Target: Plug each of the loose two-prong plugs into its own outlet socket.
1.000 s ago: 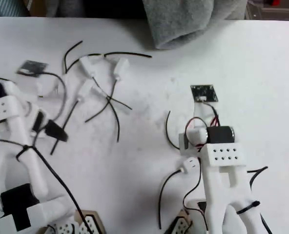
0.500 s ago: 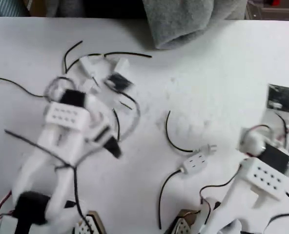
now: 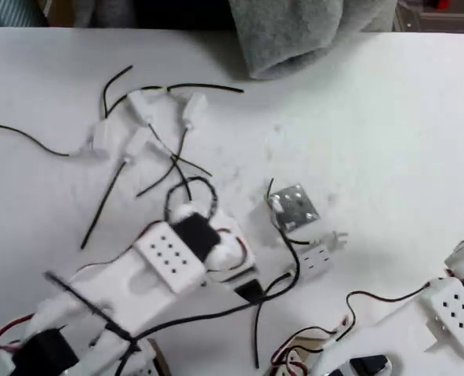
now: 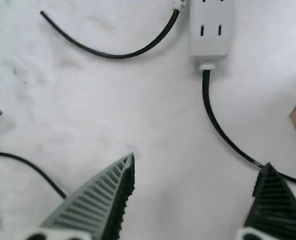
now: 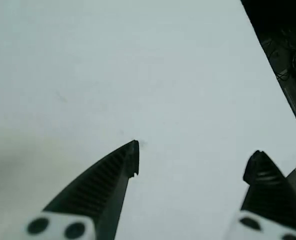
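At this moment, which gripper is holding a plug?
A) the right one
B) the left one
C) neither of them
C: the left gripper is open beside the outlet socket, and the right gripper is open over the table; there is nothing between the fingers of either.

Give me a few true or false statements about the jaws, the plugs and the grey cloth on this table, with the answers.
1. The left arm has its jaws shut on a plug. False: the jaws are open and empty, with the outlet socket lying on the table ahead of them.
2. The right arm has its jaws open over bare table. True.
3. Several loose plugs lie in a group apart from the outlet socket. True.
4. The grey cloth covers the outlet socket. False: the cloth lies at the table's far edge, and the socket is uncovered.
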Controlling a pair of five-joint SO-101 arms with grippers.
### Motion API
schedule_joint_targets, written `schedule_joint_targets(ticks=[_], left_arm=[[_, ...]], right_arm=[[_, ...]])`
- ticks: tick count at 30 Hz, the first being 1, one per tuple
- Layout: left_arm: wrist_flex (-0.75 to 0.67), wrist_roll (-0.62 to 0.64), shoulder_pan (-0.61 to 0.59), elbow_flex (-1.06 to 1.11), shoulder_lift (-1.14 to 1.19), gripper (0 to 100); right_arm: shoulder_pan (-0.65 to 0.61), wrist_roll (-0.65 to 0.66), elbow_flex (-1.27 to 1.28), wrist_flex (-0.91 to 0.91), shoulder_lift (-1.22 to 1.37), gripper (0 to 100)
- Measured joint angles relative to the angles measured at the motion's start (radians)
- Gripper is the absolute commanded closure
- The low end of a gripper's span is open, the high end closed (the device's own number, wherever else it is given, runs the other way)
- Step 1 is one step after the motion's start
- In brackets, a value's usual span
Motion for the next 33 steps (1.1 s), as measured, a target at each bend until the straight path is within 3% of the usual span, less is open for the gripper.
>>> schedule_joint_targets(ticks=[5,12,17,25,33], left_arm=[[-0.091,-0.021,0.028,-0.041,0.158,63],[-0.12,-0.025,0.028,-0.224,0.384,63],[-0.124,-0.025,0.028,-0.325,0.46,63],[-0.249,-0.025,0.074,-0.371,0.594,63],[-0.196,0.04,0.152,-0.577,0.783,63]], right_arm=[[0.015,0.002,-0.055,0.014,0.0,66.5],[0.037,-0.097,-0.304,0.15,0.0,66.5],[0.1,-0.153,-0.427,0.157,-0.002,66.5],[0.164,-0.158,-0.514,0.157,-0.002,66.5],[0.18,-0.158,-0.591,0.157,-0.002,66.5]])
